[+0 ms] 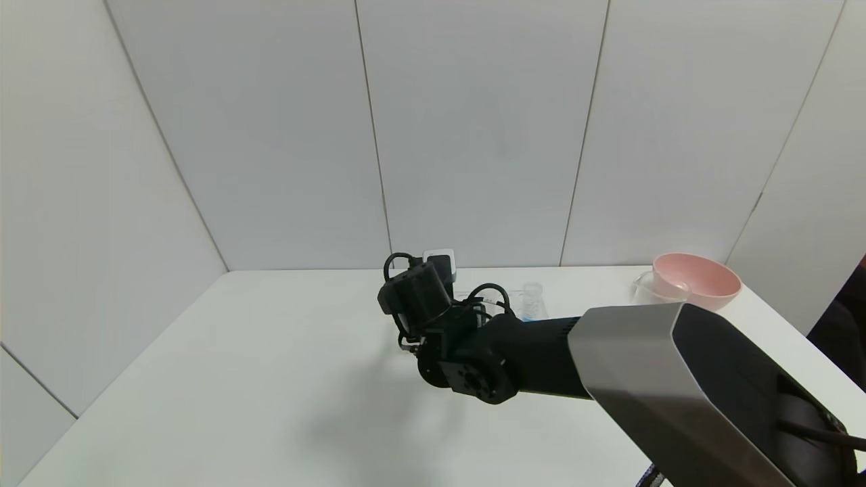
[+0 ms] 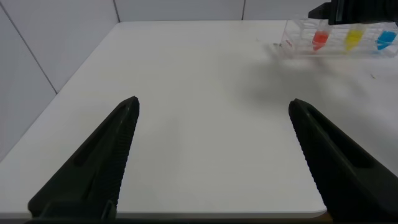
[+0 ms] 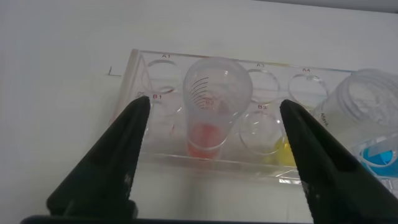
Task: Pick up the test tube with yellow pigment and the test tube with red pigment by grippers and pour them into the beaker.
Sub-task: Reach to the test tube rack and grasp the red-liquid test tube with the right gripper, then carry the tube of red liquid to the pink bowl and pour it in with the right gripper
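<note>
Our right gripper (image 3: 214, 152) hovers, jaws spread, around the test tube with red pigment (image 3: 210, 106), standing in the rack (image 3: 163, 74). Off-center closing could tip it. Left gripper (image 2: 214, 158) sits idle, spread.

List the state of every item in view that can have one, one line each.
Right tool: open, fingers either side of the red tube, not touching it.
Left tool: open, over bare white table, holding nothing.
Clear test tube with red pigment: upright in the rack.
Clear test tube with yellow pigment: upright in the rack.
Clear tube with blue liquid: upright in the rack.
Clear many-holed plastic rack: standing on the table.
Pink round bowl: upright.
</note>
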Controlling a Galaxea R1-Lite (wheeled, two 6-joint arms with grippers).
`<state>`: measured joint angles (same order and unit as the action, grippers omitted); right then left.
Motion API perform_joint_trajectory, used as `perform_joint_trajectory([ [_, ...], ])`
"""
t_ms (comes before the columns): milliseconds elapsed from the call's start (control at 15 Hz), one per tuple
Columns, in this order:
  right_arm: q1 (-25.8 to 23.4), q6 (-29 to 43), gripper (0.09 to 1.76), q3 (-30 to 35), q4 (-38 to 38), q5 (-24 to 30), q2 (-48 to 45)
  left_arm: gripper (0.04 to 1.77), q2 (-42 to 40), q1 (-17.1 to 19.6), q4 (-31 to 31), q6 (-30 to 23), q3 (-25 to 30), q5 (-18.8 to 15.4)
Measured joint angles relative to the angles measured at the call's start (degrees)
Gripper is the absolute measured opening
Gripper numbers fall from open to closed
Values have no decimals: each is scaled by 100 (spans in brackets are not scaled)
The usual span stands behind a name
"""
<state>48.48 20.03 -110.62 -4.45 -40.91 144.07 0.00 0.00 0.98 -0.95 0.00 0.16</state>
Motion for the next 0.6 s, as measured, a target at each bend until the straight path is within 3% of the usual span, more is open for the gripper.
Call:
perform_joint_trajectory([
  [200,-13,9,104,91,-17,22,-62,172,0,0,-2,0,0,-2],
  [400,-15,13,71,117,-23,40,-96,172,0,0,0,0,0,0],
  [467,-13,20,50,119,-30,38,-99,172,0,0,-2,2,0,-2],
  [600,-11,28,50,119,-28,44,-101,172,0,0,0,0,0,-2],
])
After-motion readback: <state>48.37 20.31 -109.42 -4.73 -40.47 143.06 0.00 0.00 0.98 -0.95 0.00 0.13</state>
